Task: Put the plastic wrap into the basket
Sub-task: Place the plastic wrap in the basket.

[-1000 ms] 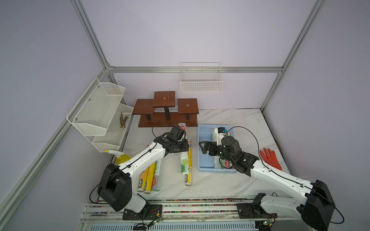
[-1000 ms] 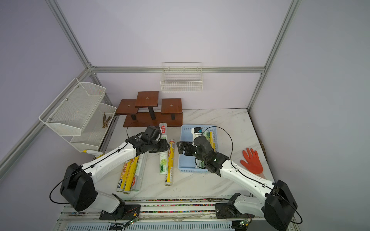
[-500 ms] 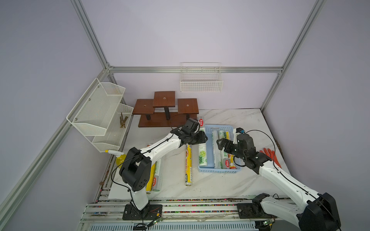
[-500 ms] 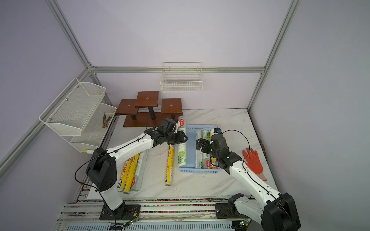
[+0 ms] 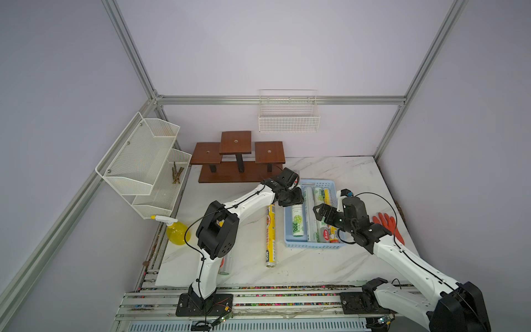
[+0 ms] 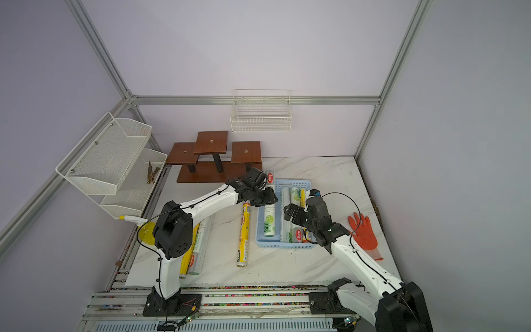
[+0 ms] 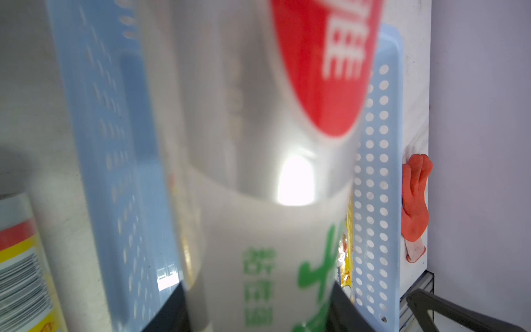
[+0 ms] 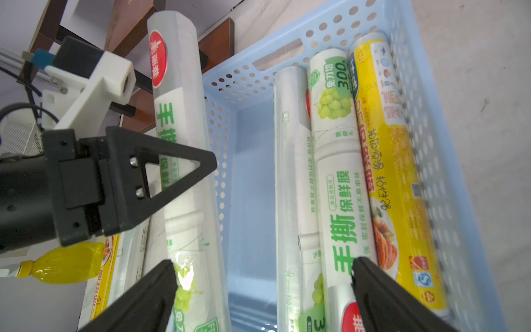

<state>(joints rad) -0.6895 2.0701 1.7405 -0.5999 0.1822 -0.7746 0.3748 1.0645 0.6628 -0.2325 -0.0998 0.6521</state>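
Three rolls of plastic wrap (image 6: 293, 195) lie lengthwise in the basket (image 5: 313, 245), side by side in its right part: a clear roll (image 8: 290, 172), a grape-printed roll (image 8: 336, 172), and a yellow roll (image 8: 396, 178) nearest the right wall.

A fourth roll (image 6: 269, 221) – white and green, with a red logo near its far end – is in the left tool (image 6: 267, 198), whose jaws are clamped around its middle. It runs along the basket's left wall, parallel to the others. Its near end is over the basket floor and its far end juts past the far rim. I cannot tell whether it touches the wall or the floor. The floor between it and the clear roll is bare.

The right tool (image 5: 320, 214) hangs over the near half of the basket, above the lying rolls – jaws spread wide, with nothing between them.

On the desk (image 5: 316, 273) a loose yellow roll (image 5: 270, 232) lies just left of the basket, parallel to it and not touching. More rolls (image 6: 198, 247) lie further left, partly hidden behind the left arm. An orange glove (image 5: 386, 227) lies on the desk to the right of the basket.
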